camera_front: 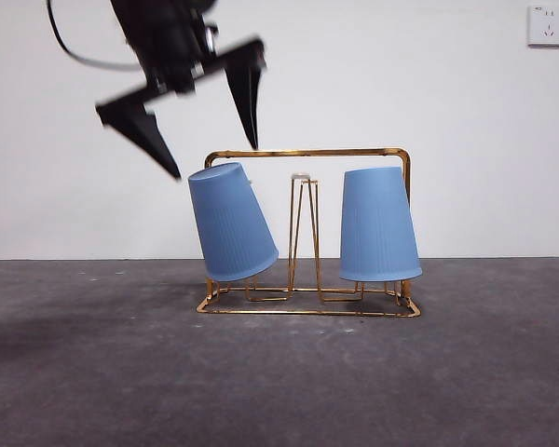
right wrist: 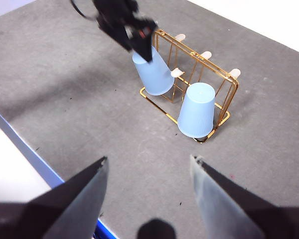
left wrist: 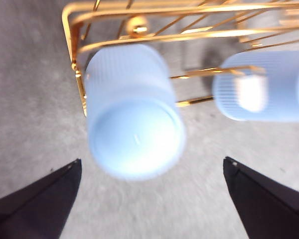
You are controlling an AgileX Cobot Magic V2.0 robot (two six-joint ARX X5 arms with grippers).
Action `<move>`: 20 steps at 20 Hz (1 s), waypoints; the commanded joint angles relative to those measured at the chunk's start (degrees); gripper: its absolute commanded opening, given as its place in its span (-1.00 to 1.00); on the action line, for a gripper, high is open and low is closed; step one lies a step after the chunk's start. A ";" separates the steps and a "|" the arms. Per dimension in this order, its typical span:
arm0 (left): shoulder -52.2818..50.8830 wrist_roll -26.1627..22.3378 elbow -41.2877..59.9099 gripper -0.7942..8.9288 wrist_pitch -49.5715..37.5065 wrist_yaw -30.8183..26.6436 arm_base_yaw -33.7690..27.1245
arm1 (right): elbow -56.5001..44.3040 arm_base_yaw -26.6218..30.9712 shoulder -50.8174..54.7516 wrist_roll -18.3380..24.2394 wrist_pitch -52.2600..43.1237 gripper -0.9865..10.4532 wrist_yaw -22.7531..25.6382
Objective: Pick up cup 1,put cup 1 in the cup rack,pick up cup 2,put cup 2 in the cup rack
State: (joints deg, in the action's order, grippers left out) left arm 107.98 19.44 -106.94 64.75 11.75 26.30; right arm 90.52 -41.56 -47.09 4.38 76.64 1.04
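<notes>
Altogether two cups (camera_front: 231, 222) (camera_front: 379, 223), one cup rack (camera_front: 307, 154)

the room was bright and evenly lit. the left wrist picture was blurry, and the near blue cup (left wrist: 134, 112) glared almost white. soft shadows lay on the grey table (camera_front: 93, 372). the front picture looked sharp.

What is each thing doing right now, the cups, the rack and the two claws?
Left cup: upside down on the rack, tilted.
Right cup: upside down on the rack, nearly upright.
Rack: standing on the table, holding both cups.
Left gripper: open, empty, just above the left cup.
Right gripper: half open, empty, away from the rack.
</notes>
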 commanded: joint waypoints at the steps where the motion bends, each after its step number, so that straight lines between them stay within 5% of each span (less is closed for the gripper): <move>1: -3.04 -2.43 -0.09 0.15 1.75 0.26 0.15 | -0.50 -0.02 0.07 0.35 -0.37 -0.34 -0.15; 14: -33.57 -12.24 -0.09 0.12 10.71 0.70 3.21 | -0.50 -0.02 -0.33 -0.22 1.99 -0.34 -0.11; 16: -37.46 -12.85 -0.09 -0.09 10.71 0.68 4.15 | -0.50 -0.02 -0.37 -0.31 1.99 -0.34 -0.13; 20: -42.82 -13.99 -0.09 -0.83 10.71 0.70 4.83 | -0.50 -0.02 -0.39 -1.86 1.99 -0.41 -0.13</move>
State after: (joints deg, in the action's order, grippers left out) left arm 65.23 6.55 -106.94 75.48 12.43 30.94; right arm 90.52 -41.56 -47.44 3.40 77.52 1.04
